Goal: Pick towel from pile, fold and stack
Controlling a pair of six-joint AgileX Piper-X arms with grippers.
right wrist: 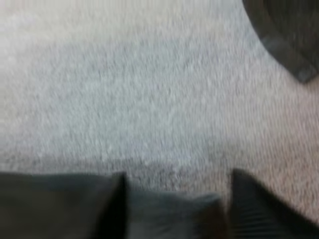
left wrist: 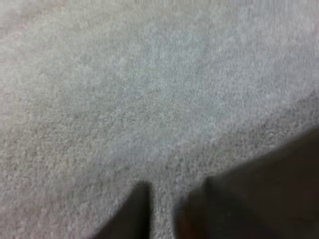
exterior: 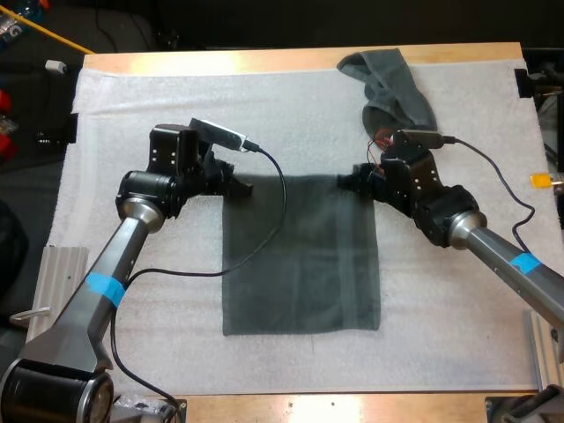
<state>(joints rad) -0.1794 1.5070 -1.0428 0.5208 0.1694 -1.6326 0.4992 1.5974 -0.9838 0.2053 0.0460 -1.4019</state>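
Here, at the left pincer [exterior: 240, 187]: released, fingers [left wrist: 132, 214] apart, bare white mat [left wrist: 149, 99] in the gap, grasping nothing. Just beside one finger, a far corner of the flat towel [exterior: 300, 256]. Straight across that towel's far edge, the right pincer [exterior: 345, 181], likewise released, straddling the opposite corner, with grey cloth lying loose between its spread fingers. Back from both pincers, toward the arms' bases, the rest of the flat towel, smooth on the mat. Beyond the right pincer, near but apart, the crumpled towel [exterior: 392, 84] at the mat's far edge. Under everything, the wooden table [exterior: 264, 60].
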